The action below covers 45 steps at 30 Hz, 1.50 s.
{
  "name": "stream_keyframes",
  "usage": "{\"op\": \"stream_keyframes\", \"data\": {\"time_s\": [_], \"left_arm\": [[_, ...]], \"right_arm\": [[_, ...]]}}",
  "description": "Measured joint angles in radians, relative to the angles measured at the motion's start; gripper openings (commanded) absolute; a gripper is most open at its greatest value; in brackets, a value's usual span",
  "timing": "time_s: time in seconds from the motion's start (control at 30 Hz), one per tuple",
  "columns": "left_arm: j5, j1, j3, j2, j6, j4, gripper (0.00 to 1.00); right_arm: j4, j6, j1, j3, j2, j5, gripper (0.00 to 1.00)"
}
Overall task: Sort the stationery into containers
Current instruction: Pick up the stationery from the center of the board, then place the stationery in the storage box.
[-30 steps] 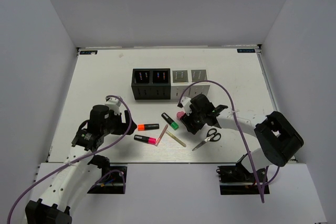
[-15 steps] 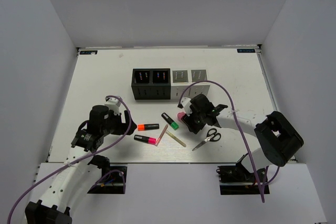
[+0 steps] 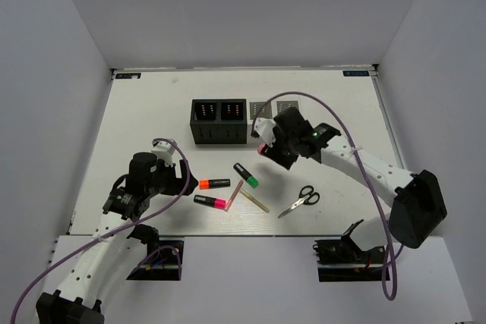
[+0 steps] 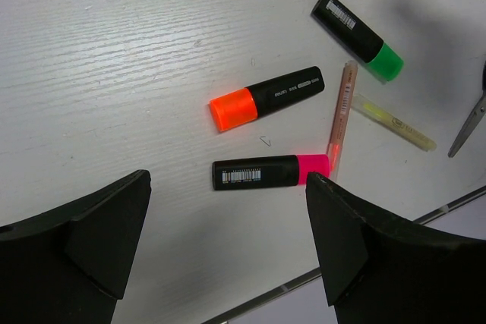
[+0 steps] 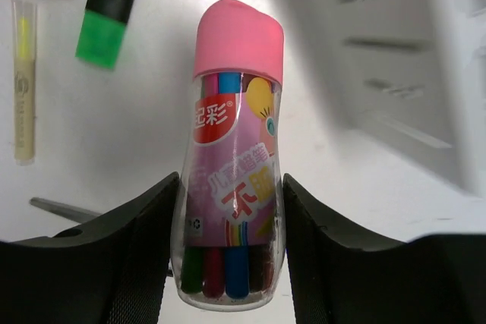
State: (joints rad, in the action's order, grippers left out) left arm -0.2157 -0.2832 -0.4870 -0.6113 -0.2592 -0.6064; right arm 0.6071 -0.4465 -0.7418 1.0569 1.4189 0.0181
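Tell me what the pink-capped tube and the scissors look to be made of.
Pink-capped tube: clear glossy plastic, it seems; the coloured pens inside show through the wall. Its cap looks like smooth opaque plastic. Scissors: handles black, probably plastic; blades grey, likely metal, though too small to be sure.

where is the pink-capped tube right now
In the top view, right of centre: the pink-capped tube is held in the right gripper, just in front of the white containers, beyond the green-capped marker.
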Motion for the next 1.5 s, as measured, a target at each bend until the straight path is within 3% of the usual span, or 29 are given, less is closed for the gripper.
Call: {"op": "stream_keyframes", "data": {"time_s": [0.17,0.4,0.63,0.87,1.23,1.5], "left_arm": [[-0.002,0.000,0.000,0.003,0.000,0.000,0.93],[-0.002,0.000,0.000,0.007,0.000,0.000,0.93],[-0.002,0.000,0.000,0.007,0.000,0.000,0.93],[-0.002,0.000,0.000,0.014,0.000,0.000,0.93],[-0.007,0.000,0.000,0.018,0.003,0.000,0.93],[-0.009,0.000,0.000,0.018,0.006,0.000,0.93]], "right_arm": [[0.086,-0.135,0.000,0.198,-0.014,0.063,0.00],[0.183,-0.294,0.001,0.318,-0.004,0.175,0.00],[0.091,-0.483,0.016,0.352,0.024,0.325,0.00],[0.020,-0.665,0.076,0.377,0.150,0.402,0.00],[0.063,-0.818,0.159,0.565,0.258,0.415,0.00],[0.210,-0.862,0.182,0.583,0.285,0.364,0.00]]}}
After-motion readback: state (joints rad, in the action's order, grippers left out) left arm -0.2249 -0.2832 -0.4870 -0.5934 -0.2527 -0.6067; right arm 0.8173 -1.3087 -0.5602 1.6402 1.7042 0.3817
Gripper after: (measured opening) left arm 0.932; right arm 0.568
